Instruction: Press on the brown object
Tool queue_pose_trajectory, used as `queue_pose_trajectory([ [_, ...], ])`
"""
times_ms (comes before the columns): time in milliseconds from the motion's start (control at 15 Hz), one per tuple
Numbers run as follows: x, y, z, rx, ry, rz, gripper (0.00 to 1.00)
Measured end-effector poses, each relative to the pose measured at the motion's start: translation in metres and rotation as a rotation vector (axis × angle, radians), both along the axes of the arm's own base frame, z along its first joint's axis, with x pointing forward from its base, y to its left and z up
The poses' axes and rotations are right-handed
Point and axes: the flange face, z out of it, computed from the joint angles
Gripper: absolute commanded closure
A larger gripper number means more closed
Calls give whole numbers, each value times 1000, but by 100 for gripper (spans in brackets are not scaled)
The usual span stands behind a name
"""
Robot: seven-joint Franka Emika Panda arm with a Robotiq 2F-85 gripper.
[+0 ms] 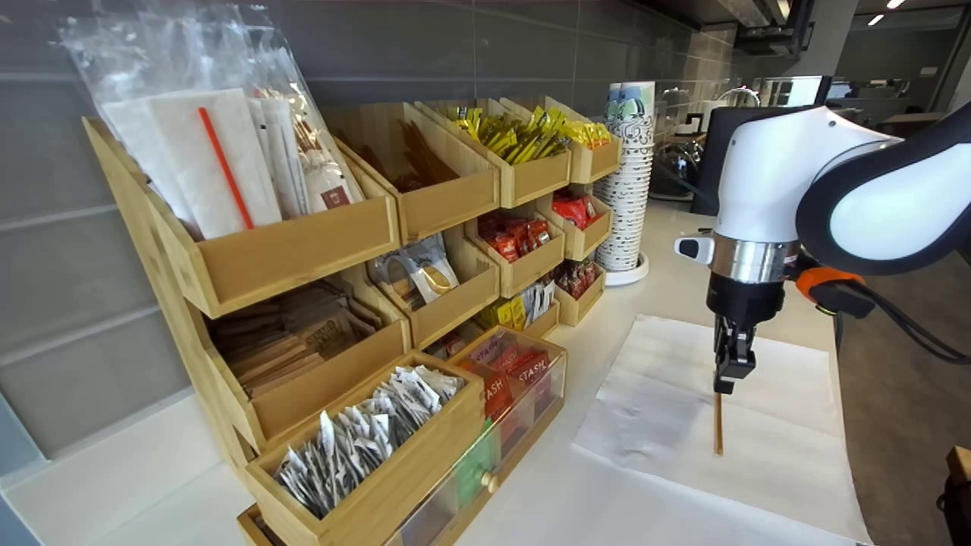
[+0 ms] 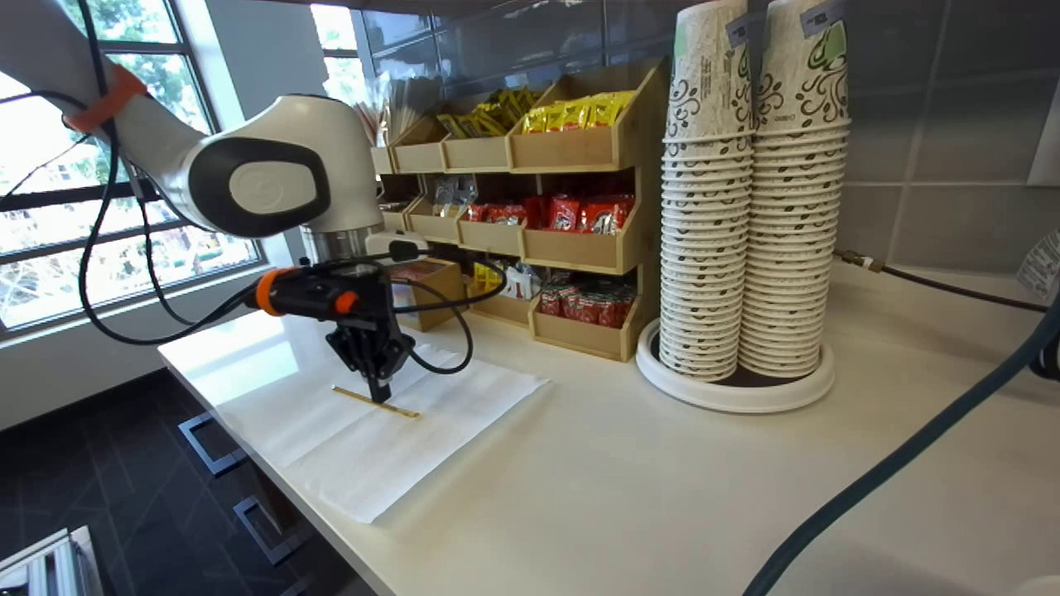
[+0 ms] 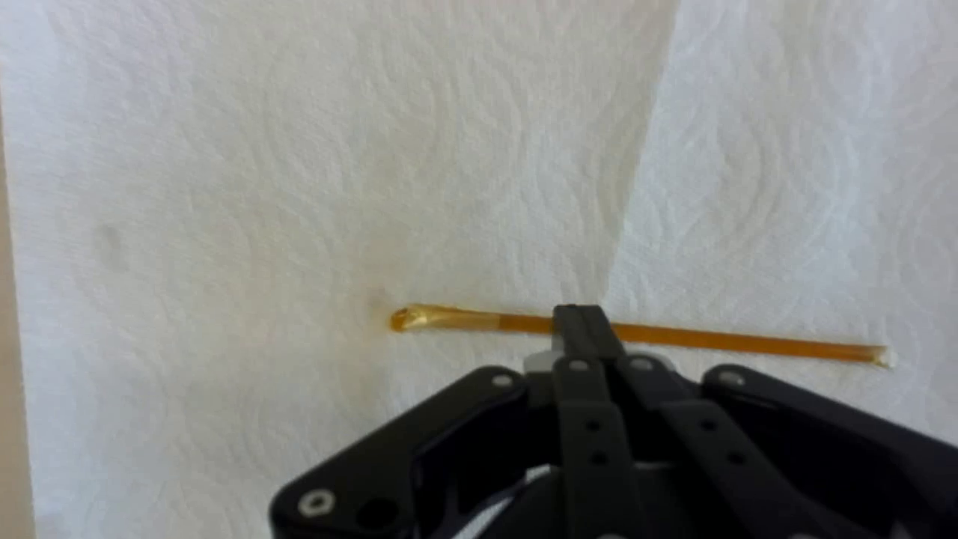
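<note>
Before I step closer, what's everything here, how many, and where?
brown stick: one, orange-brown, on paper towel
paper towel: one spread, white, on counter
counter: one, off-white, both exterior views
wooden bins: many, tan, on counter
plastic bag: at least one, clear, top bins
packets: many, yellow, red and white, inside bins
cup stacks: two, white patterned, on white tray
hose: one, dark teal, foreground
window panes: several, clear, background
robot arm: one, white and black, above counter
fingers: two, black, shut, at the stick

- In an exterior view, windows (image 2: 50, 240) shine brightly, upper left.
- Grey tiled wall (image 2: 977, 108) stands upper right.
- Dark floor (image 2: 99, 472) shows lower left.
- Pale counter (image 2: 596, 480) spans lower middle.
- In an exterior view, ceiling lights (image 1: 876, 20) glow upper right.
</note>
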Motion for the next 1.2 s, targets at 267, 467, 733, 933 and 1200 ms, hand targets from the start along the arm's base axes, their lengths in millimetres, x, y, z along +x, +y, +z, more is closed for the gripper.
queue_pose_trajectory([
  [267,-3,0,-2,1,23,0,100],
  [467,-3,1,-2,1,23,2,100],
  [733,-3,4,-2,0,23,9,100],
  [933,-2,7,-3,0,24,15,100],
  [1200,-1,9,-5,0,27,20,100],
])
